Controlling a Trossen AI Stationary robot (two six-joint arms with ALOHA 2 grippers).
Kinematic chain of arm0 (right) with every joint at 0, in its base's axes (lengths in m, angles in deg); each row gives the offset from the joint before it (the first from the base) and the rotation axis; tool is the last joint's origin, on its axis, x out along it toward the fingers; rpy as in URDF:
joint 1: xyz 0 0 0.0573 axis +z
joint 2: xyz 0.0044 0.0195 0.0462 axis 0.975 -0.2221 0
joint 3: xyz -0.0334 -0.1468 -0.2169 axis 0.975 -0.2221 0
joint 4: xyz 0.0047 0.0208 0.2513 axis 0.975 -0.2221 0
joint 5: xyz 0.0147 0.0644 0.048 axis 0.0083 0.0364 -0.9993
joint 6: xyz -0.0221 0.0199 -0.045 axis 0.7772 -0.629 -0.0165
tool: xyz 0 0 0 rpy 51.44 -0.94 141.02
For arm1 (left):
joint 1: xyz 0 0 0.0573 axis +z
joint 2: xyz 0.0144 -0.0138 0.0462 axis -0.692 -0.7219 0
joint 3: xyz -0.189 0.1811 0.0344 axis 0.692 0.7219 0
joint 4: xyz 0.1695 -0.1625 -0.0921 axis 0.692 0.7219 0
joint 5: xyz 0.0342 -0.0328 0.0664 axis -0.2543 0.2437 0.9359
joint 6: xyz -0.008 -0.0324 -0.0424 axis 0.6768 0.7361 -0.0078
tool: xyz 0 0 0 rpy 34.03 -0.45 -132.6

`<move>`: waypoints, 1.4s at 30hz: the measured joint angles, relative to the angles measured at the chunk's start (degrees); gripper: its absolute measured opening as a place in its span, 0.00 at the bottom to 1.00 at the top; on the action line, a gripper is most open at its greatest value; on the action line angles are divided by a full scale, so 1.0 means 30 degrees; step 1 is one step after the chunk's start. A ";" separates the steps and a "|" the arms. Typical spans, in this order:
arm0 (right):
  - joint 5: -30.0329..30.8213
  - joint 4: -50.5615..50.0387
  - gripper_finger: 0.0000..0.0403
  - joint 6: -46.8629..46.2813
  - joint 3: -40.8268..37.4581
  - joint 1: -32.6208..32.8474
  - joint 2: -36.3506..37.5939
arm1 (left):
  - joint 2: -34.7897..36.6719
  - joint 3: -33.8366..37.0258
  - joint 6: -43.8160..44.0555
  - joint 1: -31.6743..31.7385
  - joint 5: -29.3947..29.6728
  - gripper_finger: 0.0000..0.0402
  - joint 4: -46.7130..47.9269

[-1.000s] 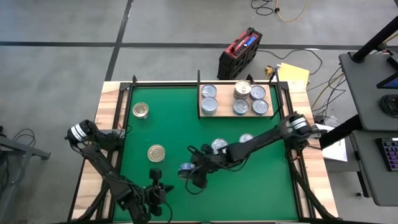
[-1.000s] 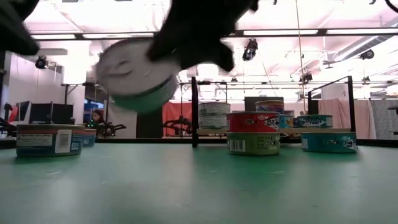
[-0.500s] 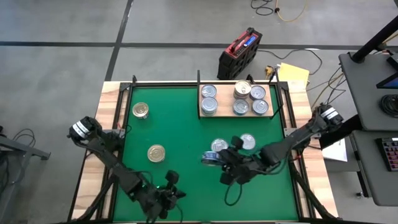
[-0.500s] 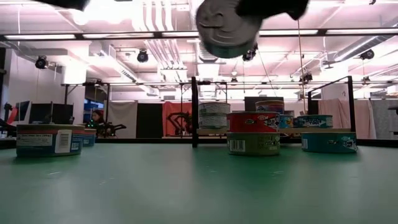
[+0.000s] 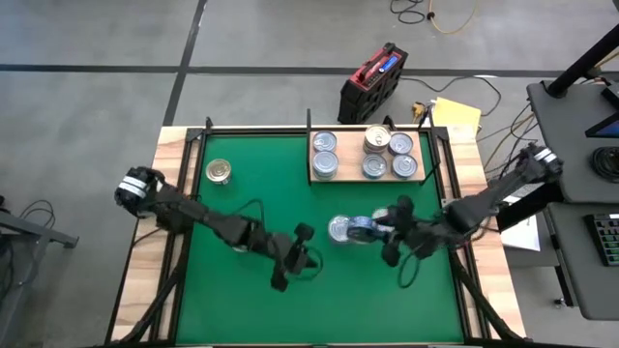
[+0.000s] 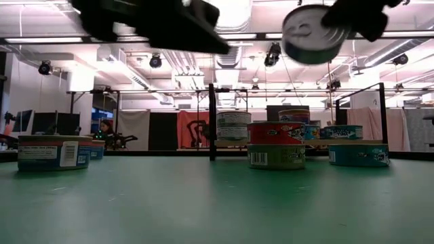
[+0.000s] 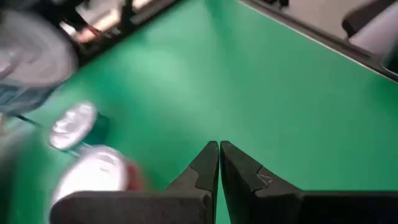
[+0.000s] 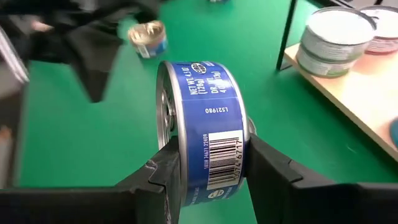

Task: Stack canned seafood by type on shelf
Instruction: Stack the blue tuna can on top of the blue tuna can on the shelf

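Observation:
My right gripper [image 5: 366, 230] is shut on a blue-sided can [image 8: 208, 118] and holds it in the air over the green mat's right half, above a silver-lidded can [image 5: 338, 229] that rests on the mat. In the low view the held can [image 6: 313, 32] hangs high, its lid facing the near side. The pale wooden shelf [image 5: 348, 145] at the far edge carries several cans [image 5: 375, 140], some stacked. A gold-lidded can [image 5: 219, 171] sits on the mat at the far left. My left gripper [image 5: 308, 253] hovers shut and empty over the mat's middle. My right gripper pinches the blue can between its two fingers [image 8: 165, 177], one on the lid face [image 8: 166, 118] and one on the base, so the printed side wall [image 8: 217, 155] faces up. The fingers come slanting down from the table's right. The can stands on edge, lifted clear of the mat.
The left arm [image 5: 222, 224] lies across the mat's left half and covers what is under it. A black post frame [image 5: 309, 121] borders the shelf's left end. Open green mat [image 5: 387, 300] stretches along the near edge. Beyond the table lie a red case [image 5: 372, 82] and cables.
My right gripper has carried the blue can from the mat's near middle toward the right edge and a little upward, still on edge and clear of the mat. My left gripper, shut, has swung from the near edge to over the mat's middle; its arm now covers a gold-lidded can.

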 joint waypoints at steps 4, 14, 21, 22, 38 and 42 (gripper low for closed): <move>-0.0046 0.0115 0.31 -0.1161 -0.1504 -0.0007 0.3021 | 0.0545 -0.0082 -0.0161 0.2606 -0.2075 0.00 -0.1855; 0.1178 0.0439 0.31 -0.1180 -0.3722 0.0026 0.4892 | 0.0557 -0.0577 0.7052 0.6420 -0.3520 0.05 -0.4827; 0.2753 0.0873 0.31 0.1615 -0.3050 -0.0015 0.4079 | 0.0548 -0.0584 0.8443 0.7270 -0.6569 0.25 -0.6952; 0.2818 0.0880 0.31 0.1880 -0.2979 -0.0015 0.4030 | 0.0541 -0.0584 0.8492 0.7318 -0.6561 0.29 -0.7222; 0.3600 0.4250 0.31 0.6214 -0.2775 -0.0285 0.3913 | -0.1321 -0.0584 0.8675 0.7419 -0.5215 0.61 -1.0578; 0.3581 0.5445 0.31 0.7634 -0.2775 -0.0598 0.3725 | -0.1635 -0.0584 0.8933 0.7419 -0.5654 0.61 -1.1657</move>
